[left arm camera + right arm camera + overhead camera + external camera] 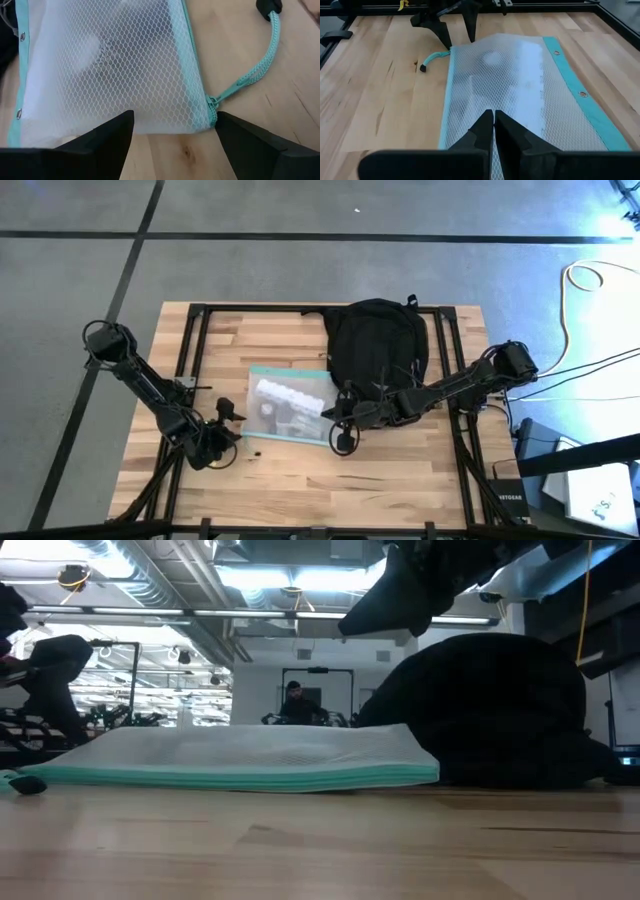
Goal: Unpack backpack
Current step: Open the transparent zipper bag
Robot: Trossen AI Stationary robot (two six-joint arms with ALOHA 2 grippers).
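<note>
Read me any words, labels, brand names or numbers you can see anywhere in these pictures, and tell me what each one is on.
"NETGEAR": on the dark box beside the table's right edge, high view; small, so only likely.
White sheet further right: dark marks, too small to read.
Backpack: no readable text.
Mesh pouch: no print visible.

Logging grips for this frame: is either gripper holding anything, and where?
Nothing is visibly held. The left gripper stands open at the clear mesh teal-edged pouch's corner; the right gripper is shut above it.

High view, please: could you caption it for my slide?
Open left gripper and shut right gripper flank the mesh pouch beside the backpack.
</note>
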